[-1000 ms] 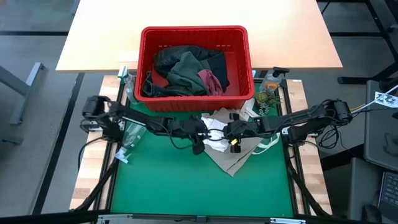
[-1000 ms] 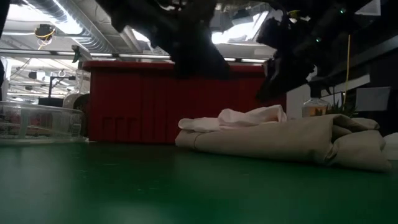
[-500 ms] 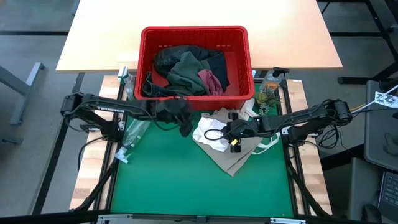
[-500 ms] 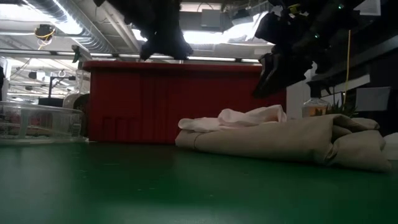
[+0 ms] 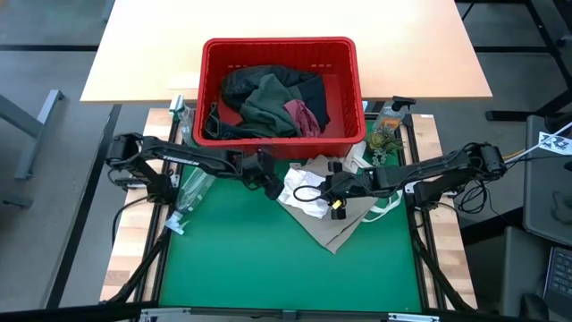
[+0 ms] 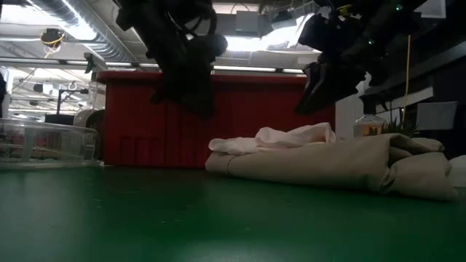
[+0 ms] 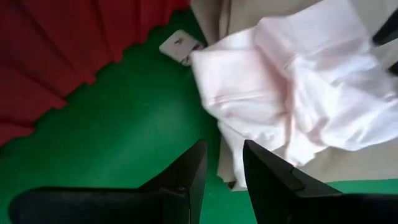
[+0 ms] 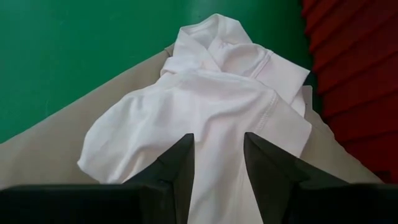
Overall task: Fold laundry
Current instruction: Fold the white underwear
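Listing from the left: left gripper, fingers parted by a narrow gap, empty, raised over the green table just beside the white garment. White garment: crumpled, lying on top of a tan cloth in front of the red basket. Basket: holds dark, green and maroon clothes. Right gripper: narrowly parted, empty, above the white garment.

red basket: far edge of green mat | spray bottle: right of basket
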### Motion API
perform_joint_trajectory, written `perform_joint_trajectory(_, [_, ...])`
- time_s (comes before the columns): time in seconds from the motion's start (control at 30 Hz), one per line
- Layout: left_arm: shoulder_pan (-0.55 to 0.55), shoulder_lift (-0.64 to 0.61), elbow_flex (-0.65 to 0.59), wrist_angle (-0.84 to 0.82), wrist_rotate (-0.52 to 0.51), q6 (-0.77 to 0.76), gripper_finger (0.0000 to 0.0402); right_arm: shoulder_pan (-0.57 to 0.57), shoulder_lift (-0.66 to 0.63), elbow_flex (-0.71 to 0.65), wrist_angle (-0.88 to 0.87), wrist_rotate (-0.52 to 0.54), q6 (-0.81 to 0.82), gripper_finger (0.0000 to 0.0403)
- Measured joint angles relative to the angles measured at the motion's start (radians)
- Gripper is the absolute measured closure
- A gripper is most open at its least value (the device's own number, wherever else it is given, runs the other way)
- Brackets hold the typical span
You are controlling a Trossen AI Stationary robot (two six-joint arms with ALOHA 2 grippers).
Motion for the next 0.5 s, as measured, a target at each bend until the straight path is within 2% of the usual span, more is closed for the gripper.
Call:
perform_joint_trajectory(0.33, [-0.003, 0.067, -0.001, 0.054, 0.031, -0.051, 0.0301, 0.0, 0.0, 0.0, -0.001, -0.001, 0.0, 0.0265])
perform_joint_trajectory(0.5, [-0.003, 0.103, -0.001, 0.126, 0.029, -0.133, 0.0301, 0.0, 0.0, 0.0, 0.001, -0.001, 0.0, 0.0265])
